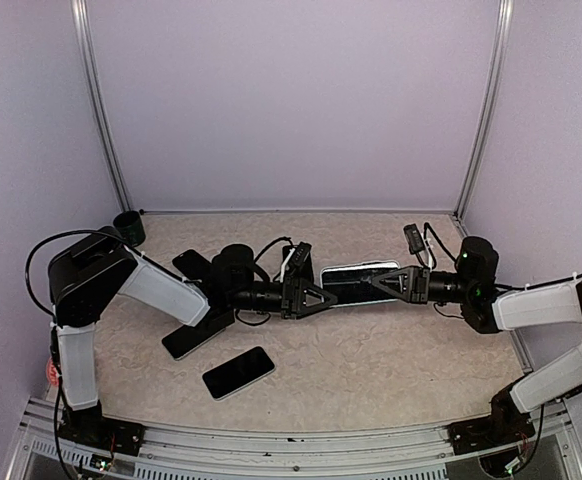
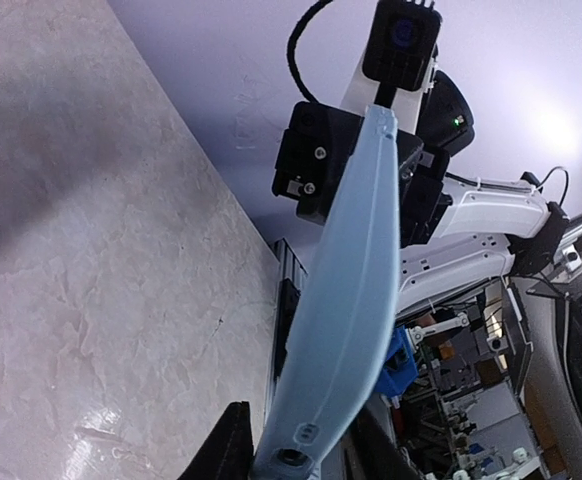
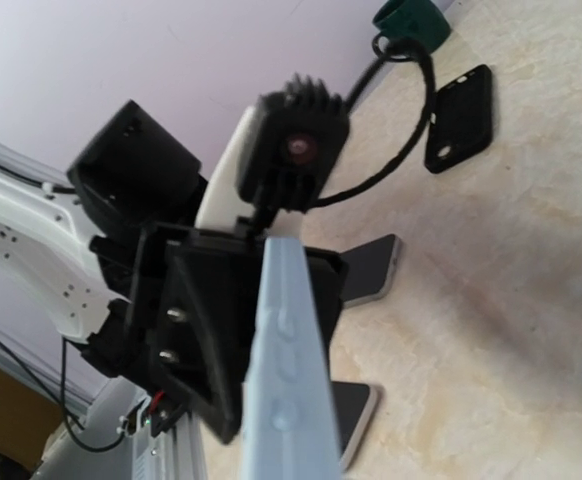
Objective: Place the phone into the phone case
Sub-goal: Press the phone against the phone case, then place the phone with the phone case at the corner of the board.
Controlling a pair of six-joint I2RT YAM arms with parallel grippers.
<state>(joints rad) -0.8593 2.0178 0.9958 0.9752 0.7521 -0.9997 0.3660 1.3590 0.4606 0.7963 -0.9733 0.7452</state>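
Starting with the phone case (image 1: 359,272): I find it pale blue, lying lengthwise between the two grippers over the middle of the table (image 1: 401,370), slightly toward the right edge. It appears to be lifted off the surface. From above, its upturned face looks dark inside a light rim, and I cannot tell whether a phone is seated in it. Both wrist views show the case only edge-on.

The left gripper (image 1: 323,297) is opening around the case's left end. In the left wrist view its fingers (image 2: 229,450) stand on either side of that end, with the case narrower than the gap between them. The right gripper (image 1: 384,283) meets the right end. Seen from the left wrist, the case runs straight into its black body, so I judge it closed on the case. Its own wrist view leaves the fingertips out of frame.

One phone (image 1: 238,372) lies flat with its dark screen up, left of centre and close to the near edge, apart from both grippers. A second phone (image 1: 193,338) lies just beyond it toward the left edge, partly covered by the left arm. A black case (image 1: 191,264) rests flat nearer the far edge, on the left side. A dark green cup (image 1: 129,227) stands in the far left corner.
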